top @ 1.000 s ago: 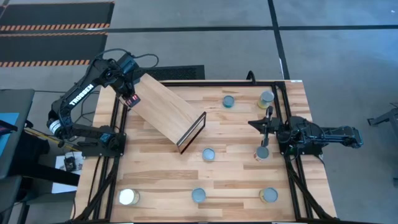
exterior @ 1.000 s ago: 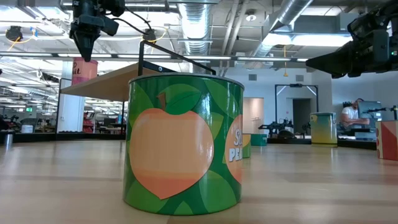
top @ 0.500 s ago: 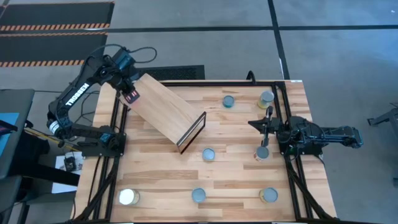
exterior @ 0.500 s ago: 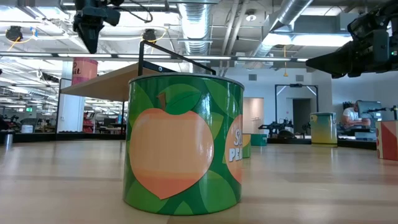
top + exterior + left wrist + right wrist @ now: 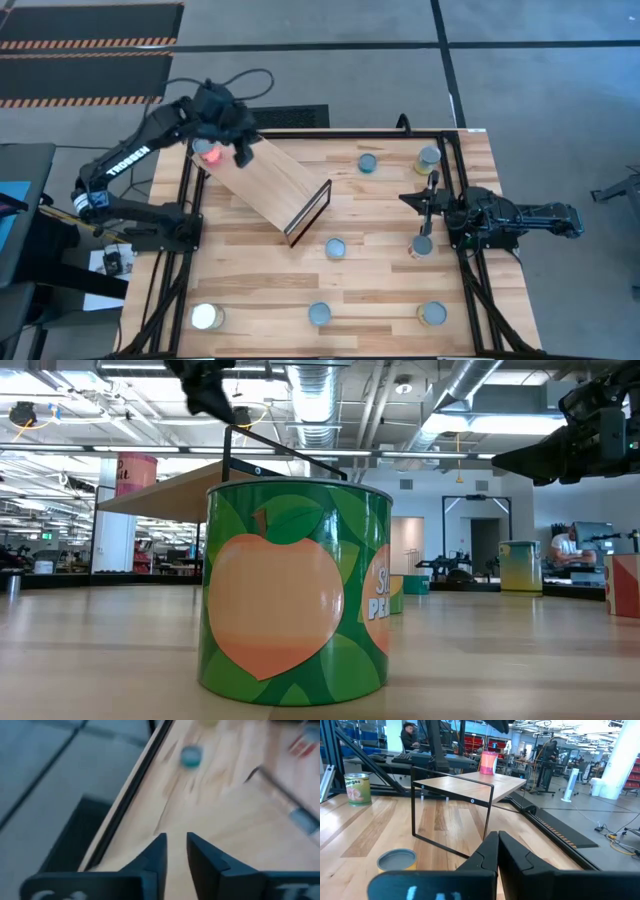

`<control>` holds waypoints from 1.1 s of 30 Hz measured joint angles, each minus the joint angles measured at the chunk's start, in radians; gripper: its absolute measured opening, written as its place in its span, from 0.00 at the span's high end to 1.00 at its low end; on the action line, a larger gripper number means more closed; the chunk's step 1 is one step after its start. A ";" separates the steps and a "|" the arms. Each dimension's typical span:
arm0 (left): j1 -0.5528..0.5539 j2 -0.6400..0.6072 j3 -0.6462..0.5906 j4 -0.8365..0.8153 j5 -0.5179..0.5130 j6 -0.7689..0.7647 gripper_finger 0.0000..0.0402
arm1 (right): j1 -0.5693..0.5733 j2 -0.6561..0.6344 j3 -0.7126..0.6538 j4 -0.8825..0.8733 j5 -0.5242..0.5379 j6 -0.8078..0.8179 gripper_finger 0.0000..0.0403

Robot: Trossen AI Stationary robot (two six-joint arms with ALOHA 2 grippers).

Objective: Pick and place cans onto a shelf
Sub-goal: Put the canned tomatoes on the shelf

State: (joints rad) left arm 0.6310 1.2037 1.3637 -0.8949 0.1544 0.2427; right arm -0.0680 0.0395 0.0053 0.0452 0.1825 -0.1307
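A red-sided can (image 5: 207, 152) stands on its base on the far left end of the light wooden shelf (image 5: 268, 178); it also shows in the low view (image 5: 136, 473) and the right wrist view (image 5: 489, 762). My left gripper (image 5: 243, 150) hangs above the shelf (image 5: 205, 385), to the right of that can, touching nothing, its fingers (image 5: 159, 851) a little apart. My right gripper (image 5: 430, 195) is shut (image 5: 497, 842) and empty at the table's right side, just beyond a red-and-white-sided can (image 5: 422, 245).
Several more cans stand on the planked tabletop: two at the far right (image 5: 368, 163) (image 5: 428, 157), one mid-table (image 5: 335, 248), three along the near edge (image 5: 205, 317) (image 5: 318, 314) (image 5: 432, 314). A green peach can (image 5: 295, 590) fills the low view. A person sits in the room behind (image 5: 565, 545).
My left gripper has risen from just above the red can and swung toward the table's right, over the shelf, turning as it went. The red can stays upright on the shelf's far left end. My right arm has kept still.
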 joint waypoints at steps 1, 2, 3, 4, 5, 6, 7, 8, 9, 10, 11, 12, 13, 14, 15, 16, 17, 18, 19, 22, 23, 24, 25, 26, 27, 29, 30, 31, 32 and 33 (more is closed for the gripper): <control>-0.026 -0.008 -0.033 0.061 -0.001 0.000 0.90 | 0.000 0.000 0.000 0.000 0.000 0.000 0.93; -0.053 -0.017 -0.069 0.124 -0.001 -0.004 0.93 | 0.000 0.000 0.000 0.000 0.000 0.000 0.93; -0.079 -0.031 -0.109 0.193 -0.002 -0.015 0.95 | 0.000 0.000 0.000 0.000 0.000 0.000 0.93; -0.103 -0.048 -0.150 0.259 -0.002 -0.027 0.97 | 0.000 0.000 0.000 0.000 0.000 0.000 0.93; -0.131 -0.070 -0.200 0.339 -0.004 -0.042 0.99 | 0.000 0.000 0.000 0.000 0.000 0.000 0.93; -0.156 -0.094 -0.249 0.414 -0.008 -0.054 0.99 | 0.000 0.000 0.000 0.000 0.000 0.000 0.93; -0.182 -0.120 -0.300 0.489 -0.018 -0.068 0.99 | 0.000 0.000 0.000 0.000 0.000 0.000 0.93; -0.209 -0.145 -0.350 0.560 -0.030 -0.078 0.99 | 0.000 0.000 0.000 0.000 0.000 0.000 0.93; -0.235 -0.170 -0.396 0.617 -0.042 -0.088 0.99 | 0.000 0.000 0.000 0.000 0.000 0.000 0.93; -0.260 -0.194 -0.439 0.668 -0.055 -0.100 0.99 | 0.000 0.000 0.000 0.000 0.000 0.000 0.93; -0.288 -0.217 -0.478 0.712 -0.066 -0.112 0.99 | 0.000 0.000 0.000 0.000 0.000 0.000 0.93; -0.317 -0.243 -0.514 0.755 -0.075 -0.120 0.99 | 0.000 0.000 0.000 0.000 0.000 0.000 0.93; -0.346 -0.267 -0.549 0.794 -0.083 -0.121 0.99 | 0.000 0.000 0.000 0.000 0.000 0.000 0.93; -0.377 -0.291 -0.581 0.832 -0.090 -0.119 1.00 | 0.000 0.000 0.000 0.000 0.000 0.000 0.93; -0.408 -0.312 -0.613 0.873 -0.101 -0.115 1.00 | 0.000 0.000 0.000 0.000 0.000 0.000 0.93; -0.438 -0.336 -0.647 0.910 -0.117 -0.112 1.00 | 0.000 0.000 0.000 0.000 0.000 0.000 0.93; -0.470 -0.358 -0.679 0.941 -0.136 -0.112 1.00 | 0.000 0.000 0.000 0.000 0.000 0.000 0.93; -0.499 -0.377 -0.706 0.974 -0.155 -0.111 1.00 | 0.000 0.000 0.000 0.000 0.000 0.001 0.93; -0.527 -0.399 -0.731 0.992 -0.170 -0.109 1.00 | 0.000 0.000 0.000 0.000 0.000 0.007 0.93; -0.603 -0.460 -0.791 1.008 -0.187 -0.109 1.00 | 0.001 0.000 0.000 0.016 -0.003 0.103 0.93; -0.627 -0.476 -0.809 1.007 -0.190 -0.108 1.00 | 0.001 0.000 0.000 0.026 -0.001 0.125 0.93; -0.649 -0.490 -0.824 1.008 -0.195 -0.105 1.00 | 0.001 0.000 0.000 0.043 0.000 0.133 0.93; -0.668 -0.504 -0.840 1.013 -0.203 -0.099 1.00 | 0.001 0.000 0.000 0.066 0.001 0.132 0.93; -0.689 -0.515 -0.855 1.020 -0.217 -0.094 1.00 | 0.001 0.000 0.000 0.100 0.000 0.127 0.93; -0.705 -0.524 -0.865 1.024 -0.234 -0.087 1.00 | 0.001 0.000 0.000 0.133 -0.004 0.129 0.93; -0.734 -0.536 -0.887 1.026 -0.275 -0.082 1.00 | 0.005 0.000 0.000 0.182 -0.020 0.170 0.93; -0.744 -0.537 -0.896 1.031 -0.296 -0.082 1.00 | 0.005 0.000 0.000 0.214 -0.024 0.190 0.93; -0.753 -0.539 -0.904 1.034 -0.313 -0.082 1.00 | 0.007 0.000 0.003 0.244 -0.031 0.197 0.93; -0.759 -0.539 -0.912 1.043 -0.325 -0.082 1.00 | 0.011 -0.002 0.012 0.236 -0.056 0.189 0.94; -0.763 -0.539 -0.915 1.045 -0.330 -0.082 1.00 | 0.019 0.002 0.024 0.216 -0.080 0.169 0.94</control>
State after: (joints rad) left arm -0.1324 0.6651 0.4486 0.1500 -0.1758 0.1612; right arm -0.0490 0.0411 0.0294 0.2610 0.1026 0.0382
